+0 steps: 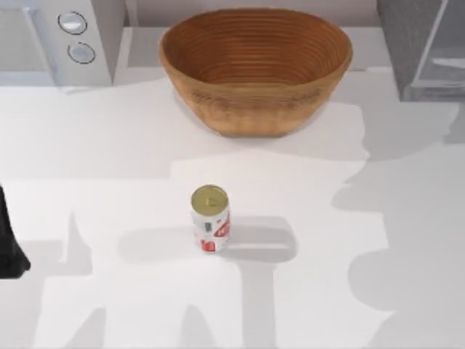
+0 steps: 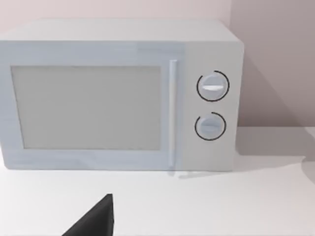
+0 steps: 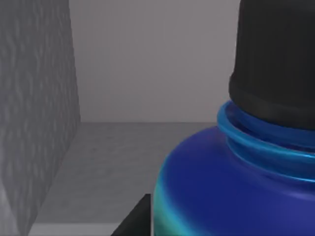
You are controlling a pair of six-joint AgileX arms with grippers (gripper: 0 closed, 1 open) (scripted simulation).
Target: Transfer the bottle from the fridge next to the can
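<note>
Our left arm [image 1: 10, 251] sits parked at the table's [image 1: 109, 305] 9 o'clock edge, facing the microwave [image 2: 118, 96]; can't tell how its claw stands. The can [image 1: 211, 218] is mid-table, with the wicker basket [image 1: 256, 69] at 12 o'clock of it. Over at 2 o'clock is the fridge [image 1: 418, 47], and our right wrist camera is right up against the bottle [image 3: 231, 187] in front of it. Looks like we're at the grab or carrying step, though we can't tell whether that claw has closed. Next: with a firm hold, carry the bottle over, set it beside the can
</note>
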